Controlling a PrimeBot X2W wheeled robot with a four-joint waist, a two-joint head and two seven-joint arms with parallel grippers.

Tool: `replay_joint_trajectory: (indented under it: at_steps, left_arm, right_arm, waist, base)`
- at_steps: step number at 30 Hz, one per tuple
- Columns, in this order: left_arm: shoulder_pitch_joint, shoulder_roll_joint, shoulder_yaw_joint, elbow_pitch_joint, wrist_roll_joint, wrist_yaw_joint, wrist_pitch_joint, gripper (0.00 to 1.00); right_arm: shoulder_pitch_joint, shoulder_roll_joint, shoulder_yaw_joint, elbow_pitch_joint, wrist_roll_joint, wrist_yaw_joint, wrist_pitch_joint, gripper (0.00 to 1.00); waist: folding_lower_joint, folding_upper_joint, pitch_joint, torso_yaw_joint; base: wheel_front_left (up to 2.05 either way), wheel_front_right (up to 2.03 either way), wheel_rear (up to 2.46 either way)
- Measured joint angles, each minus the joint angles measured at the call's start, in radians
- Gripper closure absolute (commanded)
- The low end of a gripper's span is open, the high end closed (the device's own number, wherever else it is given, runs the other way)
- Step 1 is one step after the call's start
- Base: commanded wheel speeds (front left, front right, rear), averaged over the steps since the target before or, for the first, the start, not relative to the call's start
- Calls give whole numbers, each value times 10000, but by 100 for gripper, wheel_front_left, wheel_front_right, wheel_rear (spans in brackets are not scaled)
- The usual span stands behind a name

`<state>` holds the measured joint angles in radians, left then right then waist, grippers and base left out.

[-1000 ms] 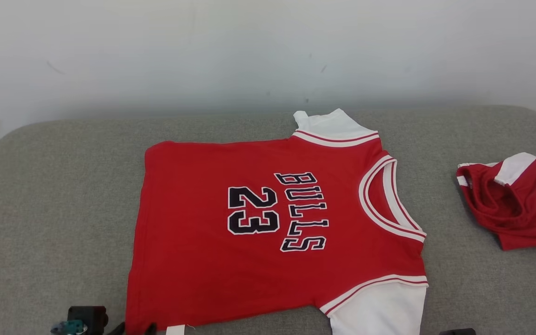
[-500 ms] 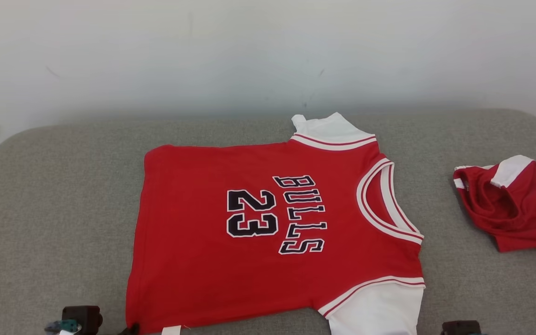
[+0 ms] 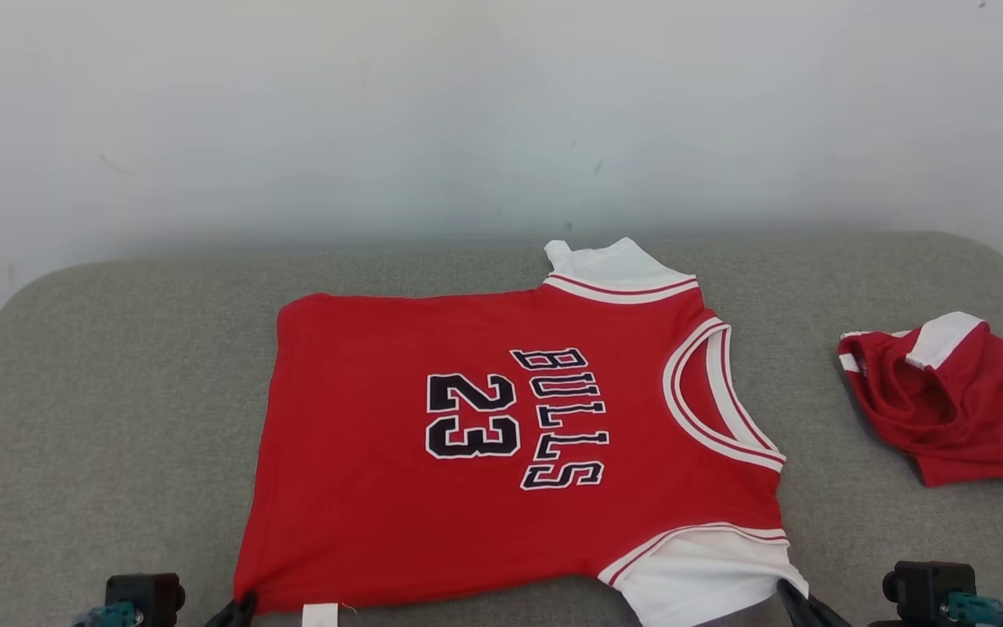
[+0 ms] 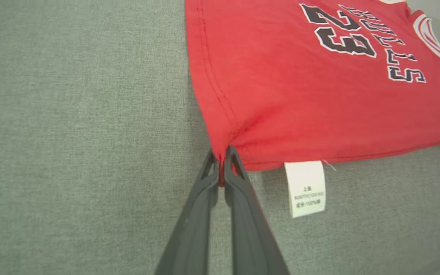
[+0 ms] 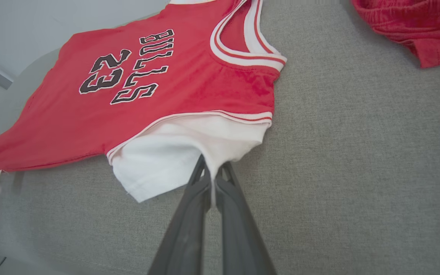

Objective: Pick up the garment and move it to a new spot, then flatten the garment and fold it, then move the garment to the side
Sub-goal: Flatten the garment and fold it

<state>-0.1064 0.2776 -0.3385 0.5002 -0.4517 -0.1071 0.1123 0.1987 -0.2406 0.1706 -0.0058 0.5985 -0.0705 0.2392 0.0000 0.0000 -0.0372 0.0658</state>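
The left jaws are pressed together, pinching a hem corner of the red shirt (image 3: 501, 435). The right jaws are likewise closed, pinching the edge of its white sleeve (image 5: 174, 152). The shirt lies flat, print up, on the grey worktop (image 3: 118, 392), with one white label (image 4: 306, 189) sticking out from its hem just beside the left jaws. One crumpled red garment (image 3: 954, 409) lies apart, beyond the shirt's collar. That makes two garments.

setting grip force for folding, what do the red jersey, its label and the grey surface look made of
The red jersey: soft matte knit, probably cotton or a blend; it puckers at the pinched corner. The label: thin white printed tape, smooth. The grey surface: matte woven upholstery with a visible heathered weave, seemingly padded, given its rounded corners.
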Motion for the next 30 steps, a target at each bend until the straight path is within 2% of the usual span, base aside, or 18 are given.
replay_joint_trajectory:
  at_steps: [7,14,21,30]
  left_arm:
    - [-25,92,-31,-351,21,0,12,100]
    - [-438,161,29,-426,-247,-84,364,100]
    - [-1804,128,-23,-111,-788,-167,1037,100]
    - [-3544,56,-56,734,-1476,-176,2075,100]
  right_arm:
    - [-224,-213,-44,-491,173,92,485,100]
    - [-1526,-577,-228,-454,470,178,1308,100]
    - [-3312,-665,6,746,644,267,2293,100]
    - [-5758,-263,410,2627,886,305,3310,100]
  waist:
    - [0,0,-99,0]
    - [0,-1,-22,-45]
    - [1,0,224,-12]
    - [1,1,777,30]
  base:
    - [0,0,0]
    - [0,0,0]
    - [0,0,0]
    - [0,0,0]
